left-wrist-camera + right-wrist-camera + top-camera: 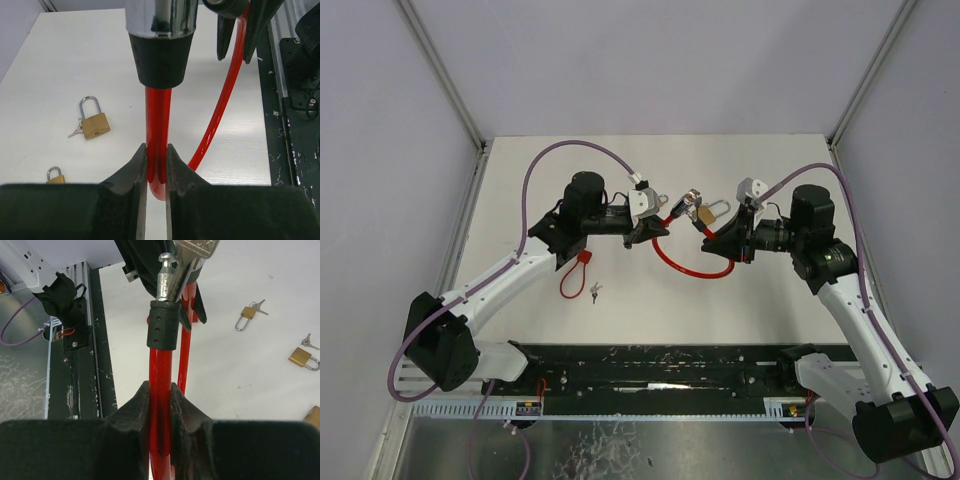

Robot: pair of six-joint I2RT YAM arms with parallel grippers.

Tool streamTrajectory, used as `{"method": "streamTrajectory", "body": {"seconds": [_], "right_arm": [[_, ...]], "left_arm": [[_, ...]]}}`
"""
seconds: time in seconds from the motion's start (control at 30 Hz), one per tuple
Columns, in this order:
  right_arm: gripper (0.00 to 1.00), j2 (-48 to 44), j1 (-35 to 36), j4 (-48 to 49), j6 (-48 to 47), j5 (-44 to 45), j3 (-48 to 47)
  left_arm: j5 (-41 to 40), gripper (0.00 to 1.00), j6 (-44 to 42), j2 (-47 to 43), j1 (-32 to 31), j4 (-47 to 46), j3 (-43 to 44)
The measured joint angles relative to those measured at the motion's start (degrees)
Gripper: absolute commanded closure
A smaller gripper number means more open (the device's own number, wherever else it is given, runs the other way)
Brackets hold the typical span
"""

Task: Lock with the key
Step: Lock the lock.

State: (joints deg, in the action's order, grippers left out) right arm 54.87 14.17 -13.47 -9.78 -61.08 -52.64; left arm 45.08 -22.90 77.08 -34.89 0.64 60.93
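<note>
Mid-table: left gripper (pixel 650 228), right gripper (pixel 713 236) hold red cable (pixel 688 271) ends; brass padlock (pixel 704 213) between.

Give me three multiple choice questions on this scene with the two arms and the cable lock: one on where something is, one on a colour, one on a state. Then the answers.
1. Where does the small loop lie?
A. on the table, beside the left arm
B. on top of a box
C. hanging on the wall

2. What colour is the cable stretched between the two arms?
A. blue
B. red
C. green

3. How is the right gripper?
A. wide open above the table
B. shut on a brass padlock
C. shut on the cable

Answers:
1 A: the top view shows the loop flat on the white surface next to that arm.
2 B: all three views show it red.
3 C: the right wrist view shows its fingers pinching the cable below the black collar.
</note>
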Motion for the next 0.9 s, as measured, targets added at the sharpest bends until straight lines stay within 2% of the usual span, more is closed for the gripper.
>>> {"method": "streamTrajectory", "body": {"seconds": [0.9], "right_arm": [[1.00,1.2,0.0,-1.5,-1.2,0.4,0.0]], "left_arm": [[1.0,0.99,-1.7,0.0,0.0,3.1,0.5]]}}
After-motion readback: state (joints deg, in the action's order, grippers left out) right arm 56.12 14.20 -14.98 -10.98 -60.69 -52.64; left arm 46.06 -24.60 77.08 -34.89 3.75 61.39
